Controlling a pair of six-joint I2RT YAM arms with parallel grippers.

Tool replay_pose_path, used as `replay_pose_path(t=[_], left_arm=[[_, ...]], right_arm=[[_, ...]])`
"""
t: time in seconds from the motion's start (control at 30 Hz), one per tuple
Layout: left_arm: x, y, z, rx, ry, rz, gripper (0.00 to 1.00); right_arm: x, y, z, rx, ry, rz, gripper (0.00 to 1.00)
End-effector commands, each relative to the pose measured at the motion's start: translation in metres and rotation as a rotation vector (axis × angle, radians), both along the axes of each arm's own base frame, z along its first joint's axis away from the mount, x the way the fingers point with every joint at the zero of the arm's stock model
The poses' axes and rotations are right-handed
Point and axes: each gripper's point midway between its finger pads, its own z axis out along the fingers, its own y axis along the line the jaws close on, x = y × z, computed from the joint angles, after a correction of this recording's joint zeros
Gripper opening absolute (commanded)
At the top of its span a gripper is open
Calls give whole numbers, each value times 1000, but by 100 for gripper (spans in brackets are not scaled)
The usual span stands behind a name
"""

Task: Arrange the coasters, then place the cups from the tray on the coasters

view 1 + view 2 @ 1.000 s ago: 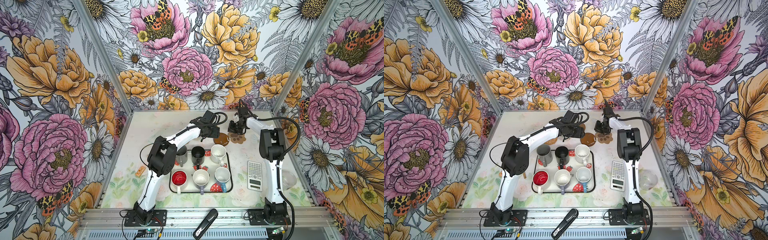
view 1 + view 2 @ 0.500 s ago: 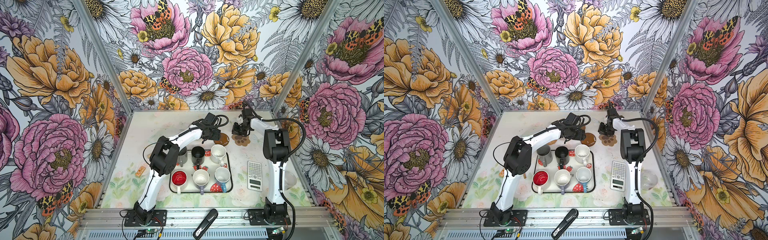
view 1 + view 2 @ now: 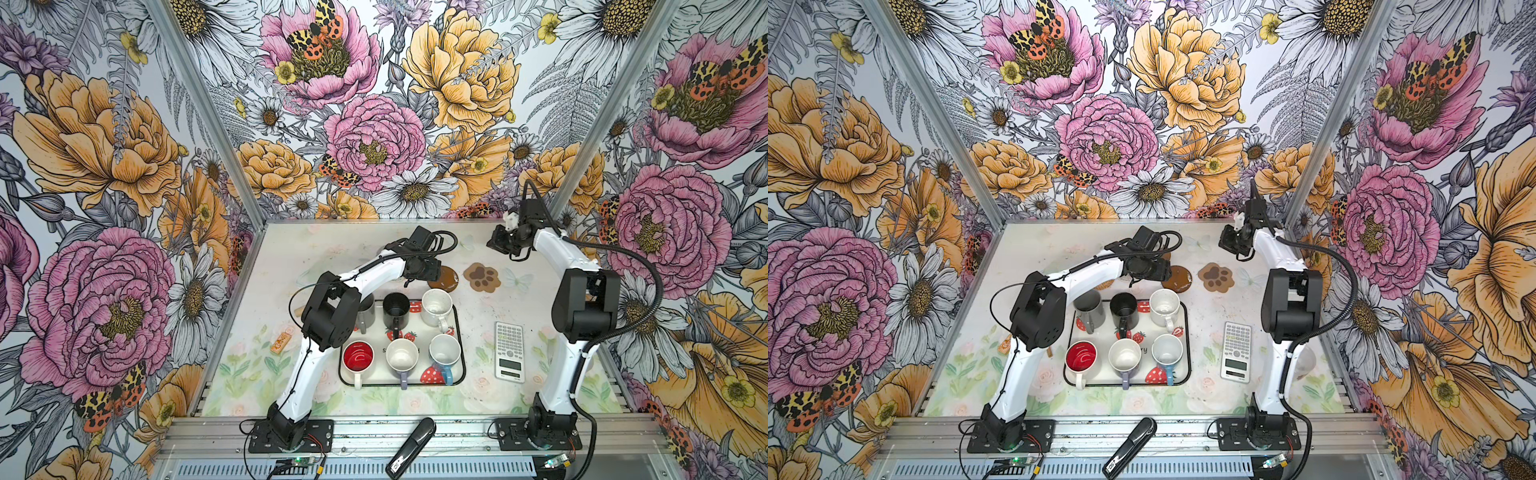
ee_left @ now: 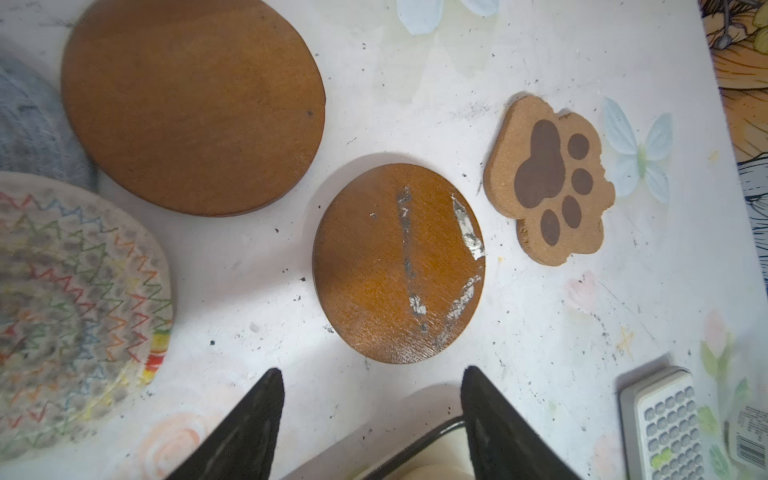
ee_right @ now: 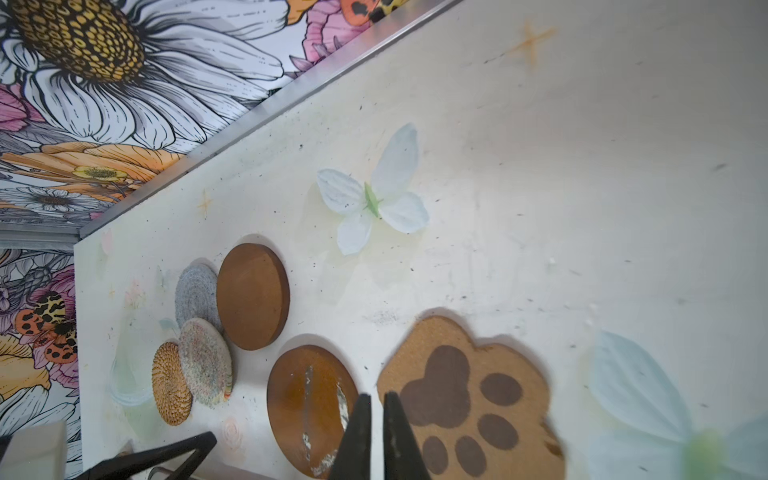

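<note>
Six cups stand on the tray (image 3: 462, 353): grey (image 3: 368, 318), black (image 3: 395, 309), speckled white (image 3: 436, 305), red-inside (image 3: 358, 358), lavender (image 3: 402, 358) and blue (image 3: 444, 353). Beyond the tray lie the coasters: a scratched brown disc (image 4: 399, 262), a plain brown disc (image 4: 193, 104), the paw (image 4: 548, 178), cream crochet (image 4: 75, 307), grey-blue crochet (image 4: 33, 124) and rattan (image 5: 171, 382). My left gripper (image 4: 372, 374) hangs open and empty just short of the scratched disc. My right gripper (image 5: 377, 397) is raised near the paw, parted by a slit, holding nothing.
A white calculator (image 3: 509, 349) lies right of the tray. A small orange item (image 3: 280, 344) sits at the left, and a black handheld object (image 3: 411, 449) rests on the front rail. The back wall edge (image 5: 266, 112) runs close behind the coasters.
My right gripper has lifted off the paw coaster, drawn back toward the rear right and parted slightly. The left gripper has come down a little, toward the scratched disc.
</note>
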Motion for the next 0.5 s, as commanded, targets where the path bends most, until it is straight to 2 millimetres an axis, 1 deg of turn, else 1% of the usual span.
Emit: replay_pose_path(t=[0.0, 0.07, 0.13, 0.23, 0.47], left_arm=[[15, 4, -5, -7, -13, -10, 70], [19, 4, -7, -13, -9, -12, 69], [22, 2, -10, -14, -12, -16, 69], [26, -2, -12, -21, -14, -22, 69], [29, -14, -23, -43, 4, -43, 70]], right_arm=[[-20, -25, -22, -28, 62, -38, 19], [-29, -35, -31, -39, 87, -56, 27], [-34, -37, -39, -43, 104, -52, 35], [-37, -36, -50, -41, 129, -45, 38], [-39, -35, -79, -30, 187, -40, 39]])
